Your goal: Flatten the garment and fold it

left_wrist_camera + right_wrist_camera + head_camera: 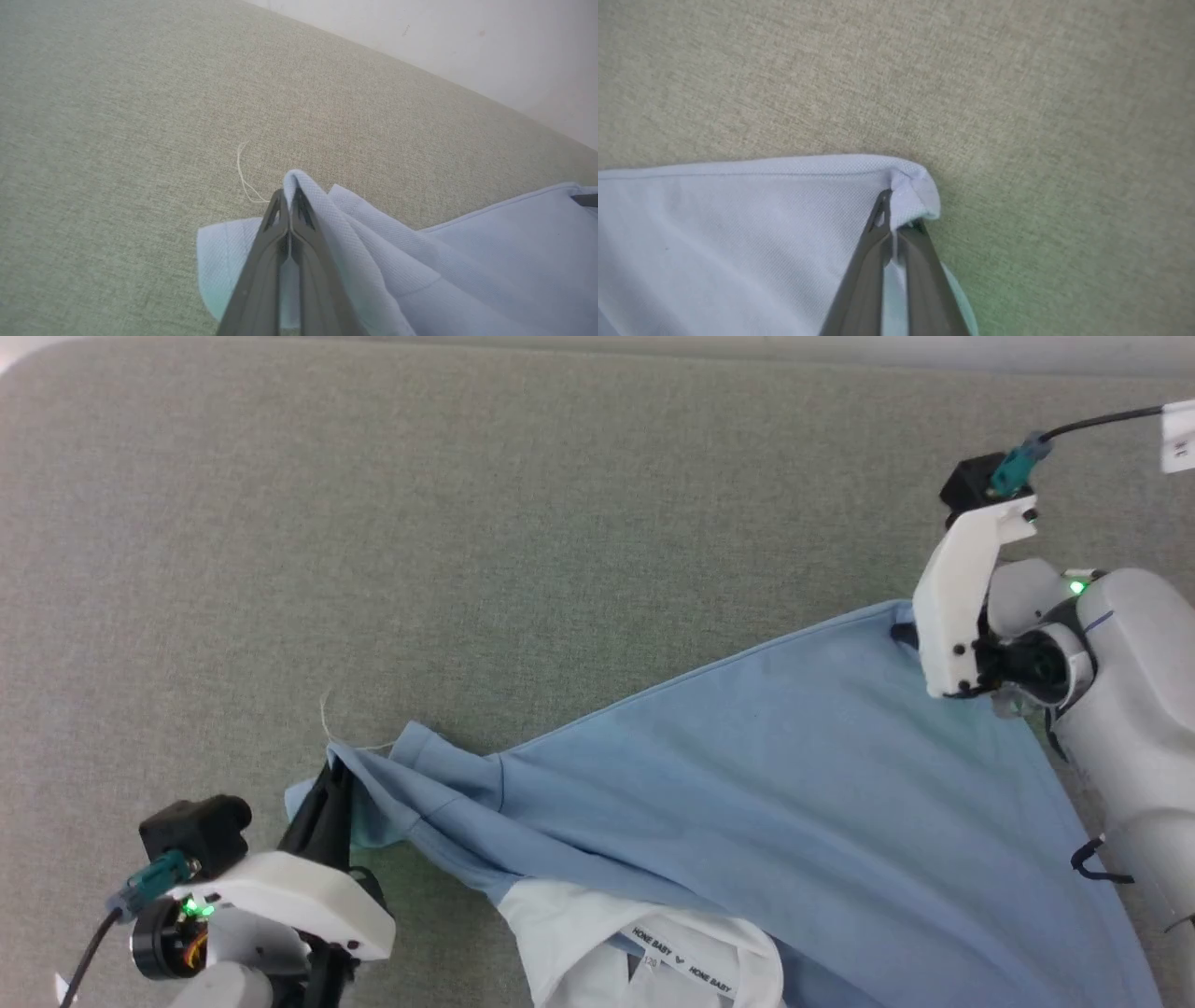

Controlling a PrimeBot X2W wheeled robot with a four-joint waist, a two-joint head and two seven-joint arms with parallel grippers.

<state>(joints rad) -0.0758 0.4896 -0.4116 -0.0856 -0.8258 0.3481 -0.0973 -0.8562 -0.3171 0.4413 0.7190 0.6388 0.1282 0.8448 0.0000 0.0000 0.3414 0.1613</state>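
Left wrist view: loose white thread [239, 165] lies just beside the garment [467, 270].

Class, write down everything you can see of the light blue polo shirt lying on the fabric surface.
The light blue polo shirt looks like fine piqué knit. It lies spread but creased on the grey-green woven surface, its white collar and printed neck label nearest the head camera. The left hand is shut on a bunched fold by a sleeve; the right hand is shut on a hemmed corner, with a taut edge between them.
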